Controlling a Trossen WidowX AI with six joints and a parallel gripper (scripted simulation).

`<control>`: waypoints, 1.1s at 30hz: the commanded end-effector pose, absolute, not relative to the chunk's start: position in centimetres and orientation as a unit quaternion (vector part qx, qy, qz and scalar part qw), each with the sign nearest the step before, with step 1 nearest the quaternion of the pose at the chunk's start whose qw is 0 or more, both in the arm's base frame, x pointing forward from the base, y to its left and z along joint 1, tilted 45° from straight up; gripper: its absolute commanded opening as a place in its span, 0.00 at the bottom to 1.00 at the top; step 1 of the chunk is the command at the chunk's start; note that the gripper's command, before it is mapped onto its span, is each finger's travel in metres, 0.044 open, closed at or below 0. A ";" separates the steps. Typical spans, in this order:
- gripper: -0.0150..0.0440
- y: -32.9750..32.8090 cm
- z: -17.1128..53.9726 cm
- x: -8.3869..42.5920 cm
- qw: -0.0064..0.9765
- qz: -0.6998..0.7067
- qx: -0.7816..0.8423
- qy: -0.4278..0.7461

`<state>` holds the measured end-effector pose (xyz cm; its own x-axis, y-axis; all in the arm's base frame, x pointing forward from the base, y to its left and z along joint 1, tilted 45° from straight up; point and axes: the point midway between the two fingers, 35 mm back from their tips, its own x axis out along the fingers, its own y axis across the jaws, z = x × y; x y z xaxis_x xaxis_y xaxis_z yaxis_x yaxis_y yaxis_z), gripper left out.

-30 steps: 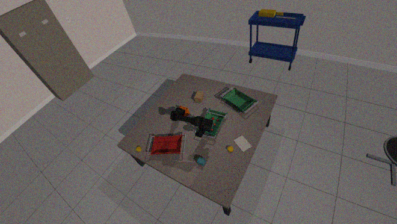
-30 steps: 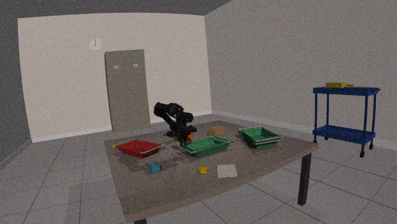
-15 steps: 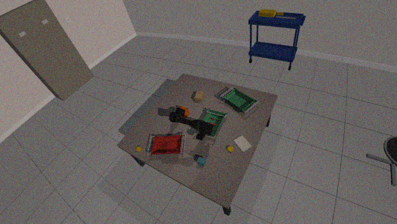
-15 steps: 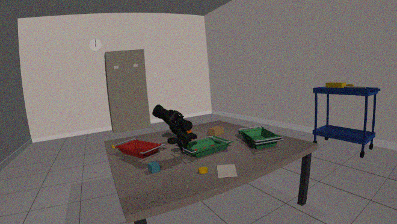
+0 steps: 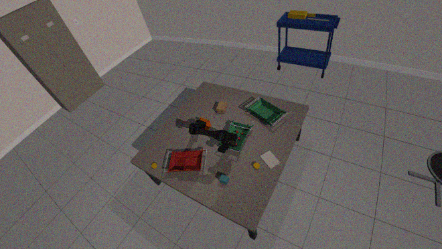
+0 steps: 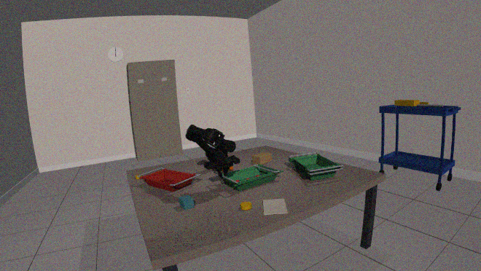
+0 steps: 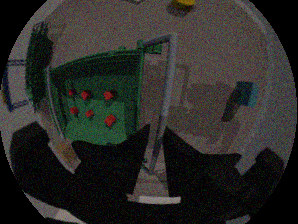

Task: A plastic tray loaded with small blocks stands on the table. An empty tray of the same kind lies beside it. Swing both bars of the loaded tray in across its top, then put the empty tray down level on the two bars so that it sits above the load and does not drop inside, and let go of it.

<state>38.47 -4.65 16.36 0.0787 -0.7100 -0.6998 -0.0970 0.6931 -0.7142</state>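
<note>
Green loaded tray (image 5: 244,130) (image 6: 255,181) (image 7: 90,135): standing mid-desk, one bar (image 7: 171,75) jutting beyond its end wall.
Red blocks (image 5: 237,132) (image 7: 110,95): six showing in the wrist view, lying inside.
Empty trays: two resting apart, one green (image 5: 266,112) (image 6: 315,162), one red (image 5: 185,160) (image 6: 168,178).
Claw (image 5: 225,147) (image 6: 223,174) (image 7: 156,127): hovering beside the jutting bar, parted slightly, gripping nothing.
Desk edge (image 5: 192,197) (image 6: 204,251): running well apart from the loaded tray.

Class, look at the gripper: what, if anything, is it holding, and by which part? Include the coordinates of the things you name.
Nothing is held: the gripper (image 5: 223,148) (image 6: 223,175) (image 7: 156,127) stands slightly open, a tray bar (image 6: 232,180) (image 7: 169,75) showing in its gap, unclamped.
</note>
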 end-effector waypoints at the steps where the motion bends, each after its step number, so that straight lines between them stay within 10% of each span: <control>1: 0.40 -3.1 15.6 38.4 0.662 -0.225 -0.314 0.642; 33: 0.40 1.2 13.9 37.9 0.663 -0.223 -0.316 0.641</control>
